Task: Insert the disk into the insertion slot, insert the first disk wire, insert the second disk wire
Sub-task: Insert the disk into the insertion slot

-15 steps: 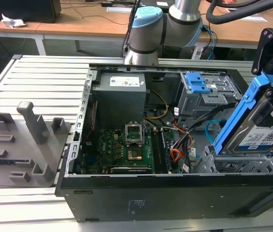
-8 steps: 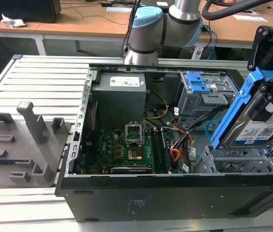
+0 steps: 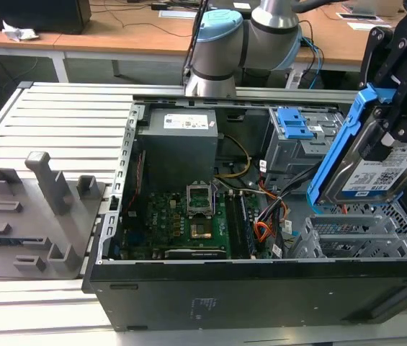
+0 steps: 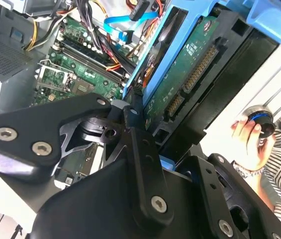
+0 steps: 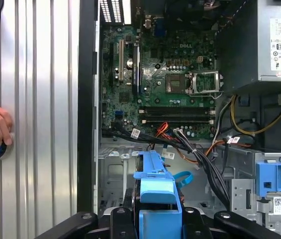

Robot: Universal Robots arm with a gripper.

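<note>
Gripper [image 3: 392, 119] claw pinching disk [image 3: 376, 173] across its flat faces. Disk hangs tilted just above insertion slot [image 3: 354, 232], at exterior view's right. Likely stiff, rather heavy, smooth metal. Bare circuit board [image 4: 177, 84] looks fragile, so gentle hold seems safest.

Dull silver metal disk [image 3: 379, 169] with a white paper label, framed in a glossy bright blue plastic caddy [image 3: 331, 164]; matt black gripper [image 3: 389, 124] with silver screws; insertion slot [image 3: 347, 234] of pale grey perforated sheet metal; smooth light blue second disk wire [image 4: 120, 21]; ribbed satin metal table [image 3: 66, 115]; matt black computer case [image 3: 261, 295].
</note>
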